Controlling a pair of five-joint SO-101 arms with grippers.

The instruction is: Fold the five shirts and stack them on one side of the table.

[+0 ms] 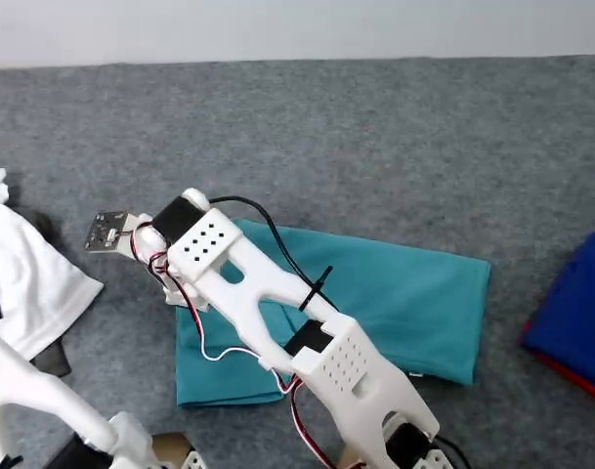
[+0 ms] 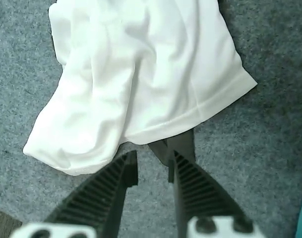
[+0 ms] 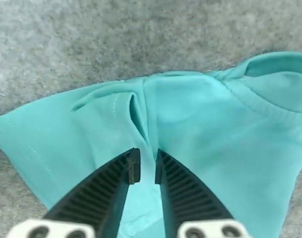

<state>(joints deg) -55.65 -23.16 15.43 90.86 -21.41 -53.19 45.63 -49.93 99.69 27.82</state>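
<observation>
Teal shirt (image 1: 395, 303) is lying mid-counter toward the arms' edge, doubled into a long band running left to right.

Right claw (image 3: 146, 159) is sitting over the band's left end. Its jaws are almost pressed together, with a raised ridge of teal cloth running into the gap. I am reading this as a pinch on the top layer only.

Step in hand, as judged: bringing the left end across for the next fold.
- The bite looks thin, so a deeper hold taking all layers is advisable before lifting.
- Lift just clear of the counter (image 1: 375, 137), carry straight toward the right end, and match hems before letting go.
- Risk: the ridge slipping out, or the lower layer dragging and skewing the band.

Left claw (image 2: 153, 161) is hanging narrowly spread at the hem of the white shirt (image 2: 141, 74) by the left edge. Its tips are beside a dark cloth (image 2: 183, 144) peeking out underneath.

Blue shirt (image 1: 575, 313) is resting at the right edge.
</observation>
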